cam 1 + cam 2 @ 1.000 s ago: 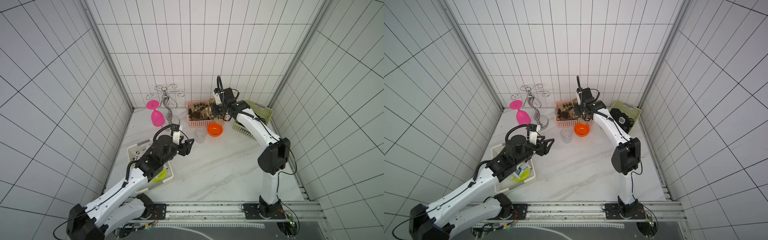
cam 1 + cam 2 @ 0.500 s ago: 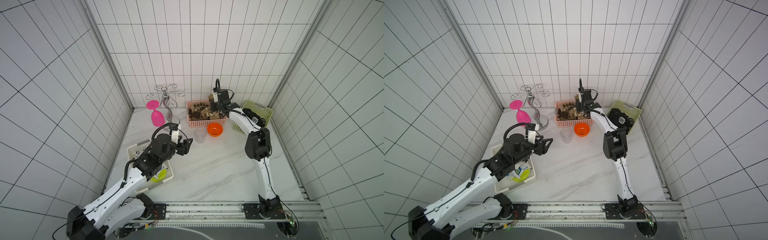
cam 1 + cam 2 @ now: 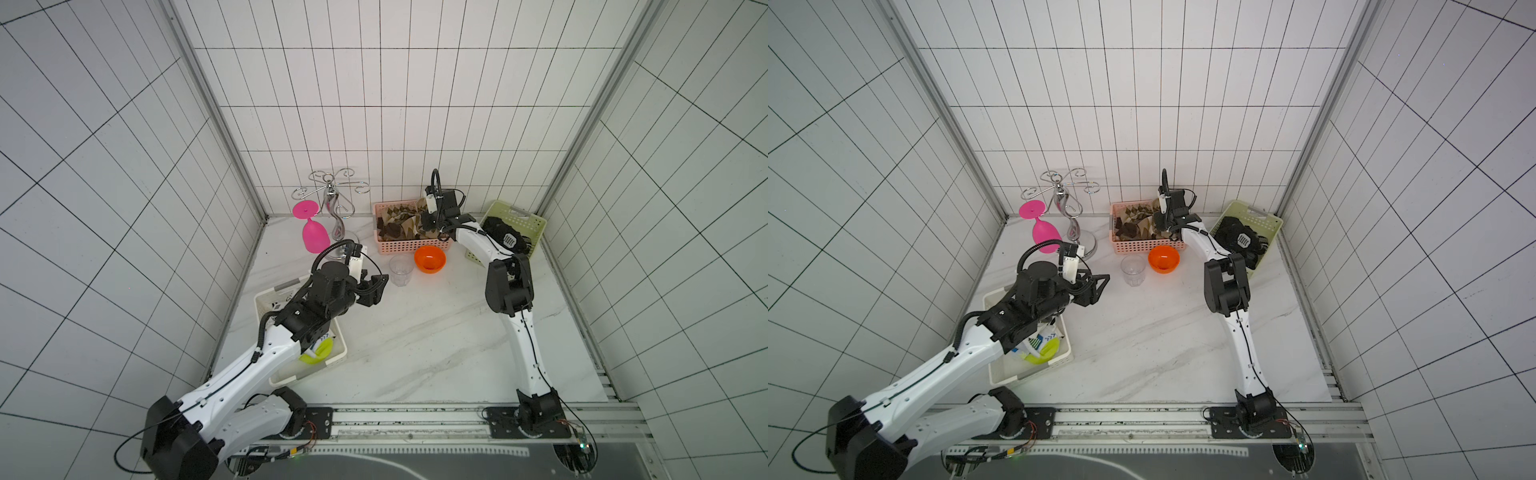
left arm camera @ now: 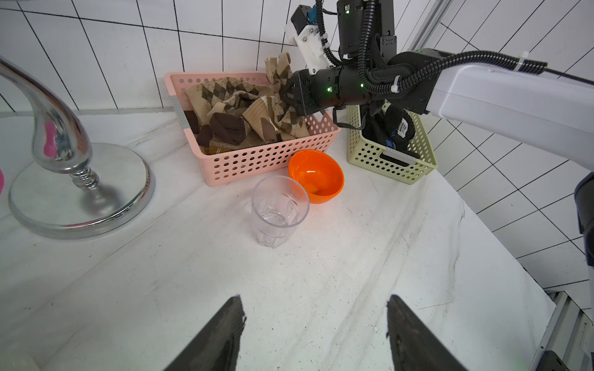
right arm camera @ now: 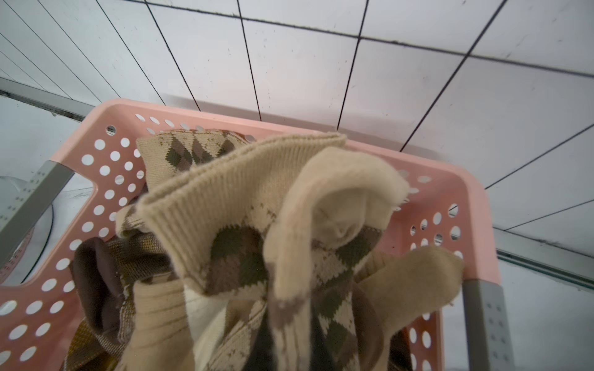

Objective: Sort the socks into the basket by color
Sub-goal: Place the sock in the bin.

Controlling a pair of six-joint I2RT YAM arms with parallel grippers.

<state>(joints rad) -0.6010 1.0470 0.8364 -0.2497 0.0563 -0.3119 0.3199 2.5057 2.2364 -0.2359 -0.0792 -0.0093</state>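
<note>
Right hand [image 4: 283,94]: reaches over the pink basket [image 4: 257,160] at the back of the bench [image 3: 415,340]. Its jaws are drawn together on a tan argyle sock [image 4: 278,68]. Part of the sock stands up above the fingertips and the rest drapes down onto the heap. In the right wrist view the fabric hides the fingers.

Pink basket: holds a heap of brown and tan socks [image 4: 231,125], argyle and plaid, piled past the rim.

Yellow-green basket [image 4: 385,160]: just beside the pink one, on the right arm's side. Black socks [image 4: 397,123] lie inside.

White basket [image 3: 1034,374]: near the left arm, partly under it. White socks [image 3: 1038,343] with neon-yellow and blue marks lie inside.

Left hand [image 4: 313,337]: jaws wide apart, holding nothing. It hovers over bare bench, pointed toward a clear tumbler [image 4: 279,208].

Also there: an orange bowl [image 4: 316,178] just beside the tumbler, in front of the pink basket. A chrome glass rack [image 4: 64,144] with a pink wine glass [image 3: 313,232] hanging foot-up.
</note>
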